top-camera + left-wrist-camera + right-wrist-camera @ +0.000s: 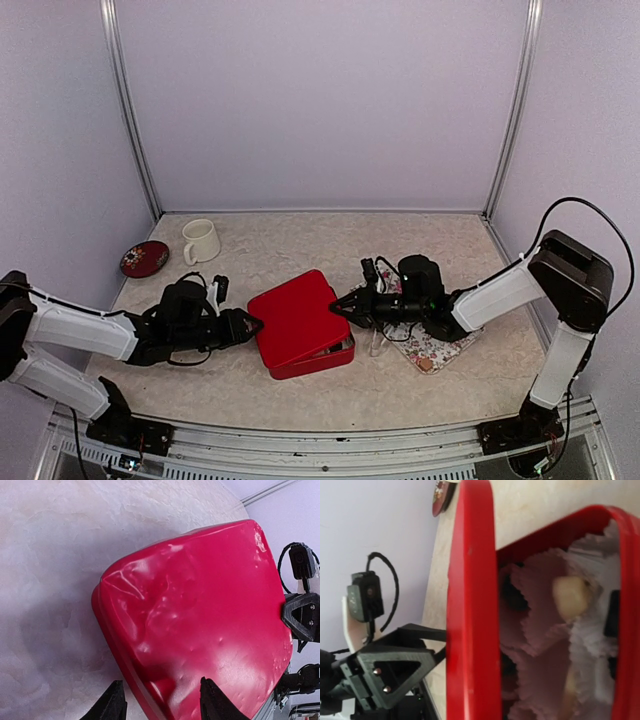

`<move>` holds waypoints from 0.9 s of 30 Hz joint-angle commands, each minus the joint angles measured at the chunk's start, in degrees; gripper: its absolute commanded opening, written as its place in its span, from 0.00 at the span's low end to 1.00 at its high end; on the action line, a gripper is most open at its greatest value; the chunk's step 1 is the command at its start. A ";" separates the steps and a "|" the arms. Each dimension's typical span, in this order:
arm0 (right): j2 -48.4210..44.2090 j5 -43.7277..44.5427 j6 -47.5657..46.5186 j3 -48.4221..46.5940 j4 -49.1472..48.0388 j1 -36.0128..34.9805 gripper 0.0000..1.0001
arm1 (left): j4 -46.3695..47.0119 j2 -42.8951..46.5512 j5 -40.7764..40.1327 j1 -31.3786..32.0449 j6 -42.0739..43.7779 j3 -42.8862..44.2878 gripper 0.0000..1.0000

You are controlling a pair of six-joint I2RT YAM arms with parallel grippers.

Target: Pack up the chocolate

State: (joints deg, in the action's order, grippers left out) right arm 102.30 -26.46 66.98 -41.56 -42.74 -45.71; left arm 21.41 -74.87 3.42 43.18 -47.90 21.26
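On the pale marbled tabletop (300, 400), centre: shallow red rounded-square box (312, 364) under its glossy red lid (295, 318). Sits askew, raised along the right side, leaving a gap. At that right edge: right gripper (340, 303), jaws nearly closed, pinching the lid's rim. At the opposite edge: left gripper (250, 323), jaws partly apart, straddling the lid's corner; cannot tell whether touching. Under the right arm: flat floral-print tray (440, 350). Far left: white ceramic mug (201, 240), upright, beside a small round dark-red dish (144, 258). Inside the box, through the gap: white crinkled paper liner (540, 625) cupping a cream-white piece of chocolate (571, 596).
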 commanded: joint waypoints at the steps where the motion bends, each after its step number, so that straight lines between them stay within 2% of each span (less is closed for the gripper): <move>1: -2.46 1.94 -1.38 0.88 0.91 -0.59 0.00 | 0.92 -1.04 -1.05 1.45 2.38 2.67 0.49; 9: -2.42 2.65 -1.25 1.19 1.15 -0.53 0.00 | 1.07 -3.99 -2.35 3.93 3.69 4.83 0.48; 11: -2.41 2.72 -1.43 1.21 1.55 -0.46 0.01 | 0.51 -4.31 -2.82 4.10 4.22 5.52 0.44; 18: -5.09 5.01 -5.80 -1.34 10.01 -0.19 0.22 | -0.54 -5.49 -3.20 4.54 5.07 6.99 0.40; 22: -7.55 7.53 -9.04 -2.80 16.62 0.55 0.46 | -0.41 -5.98 -2.92 4.50 5.20 7.41 0.40; 27: -9.72 9.72 -13.40 -4.93 25.02 1.63 0.60 | -0.06 -6.74 -2.86 4.55 5.18 7.69 0.40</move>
State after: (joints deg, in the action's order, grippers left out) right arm 95.35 -19.64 58.74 -43.72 -26.13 -45.17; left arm 19.77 -80.66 -0.23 47.33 -43.59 27.46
